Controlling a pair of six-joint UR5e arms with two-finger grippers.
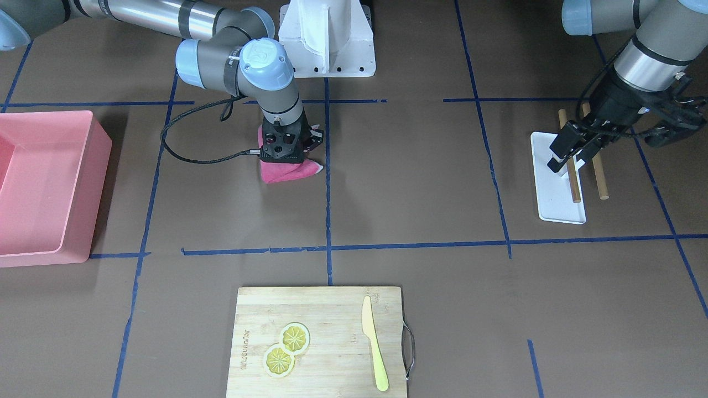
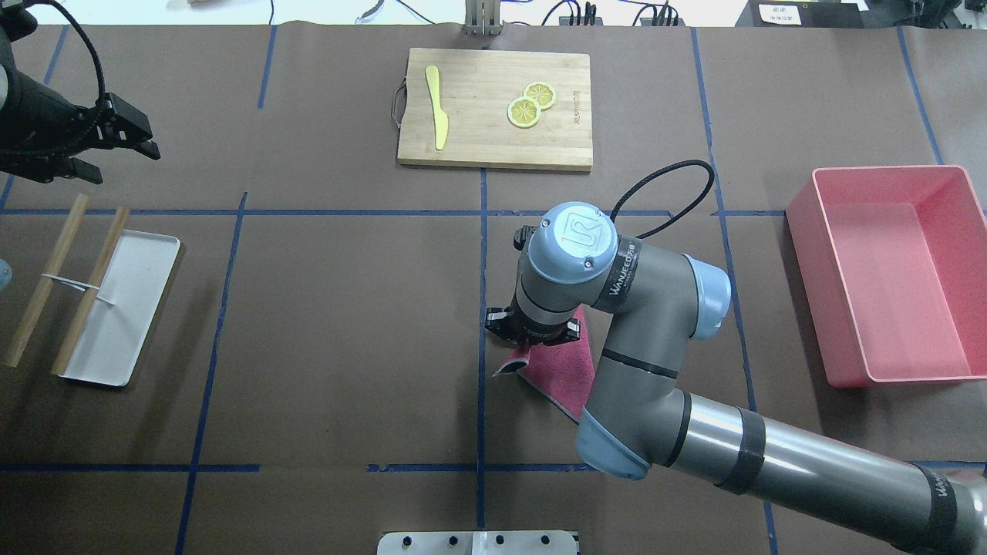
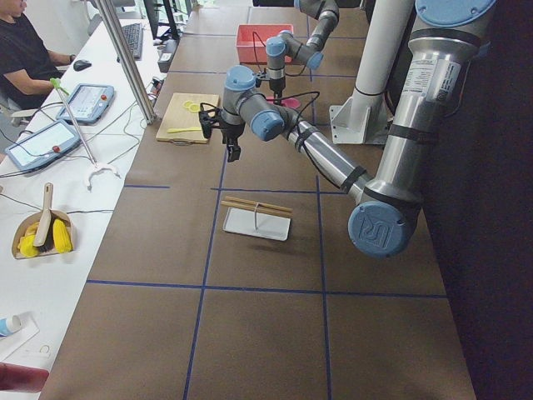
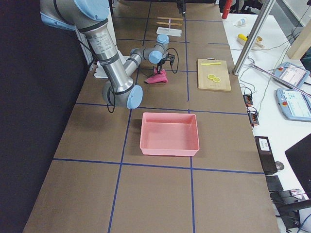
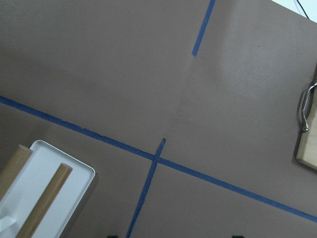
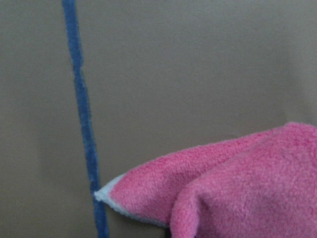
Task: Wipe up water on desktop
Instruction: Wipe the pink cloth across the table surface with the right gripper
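Observation:
The desktop (image 1: 415, 182) is dark brown with blue tape lines; I see no water on it. My right gripper (image 1: 285, 157) points straight down near the table's middle, shut on a pink cloth (image 1: 287, 171) that lies bunched on the desktop just beside a blue tape line. The cloth also shows in the overhead view (image 2: 567, 362) and in the right wrist view (image 6: 237, 183), where one corner touches the tape. My left gripper (image 1: 564, 160) is open and empty, held above a white tray (image 1: 558, 204); it also shows in the overhead view (image 2: 123, 158).
A pink bin (image 1: 44, 188) stands at the table's end on my right. A bamboo cutting board (image 1: 332, 331) with two lemon slices (image 1: 287, 348) and a yellow knife (image 1: 375, 348) lies at the far edge. Two wooden sticks (image 1: 572, 177) run lengthwise along the white tray.

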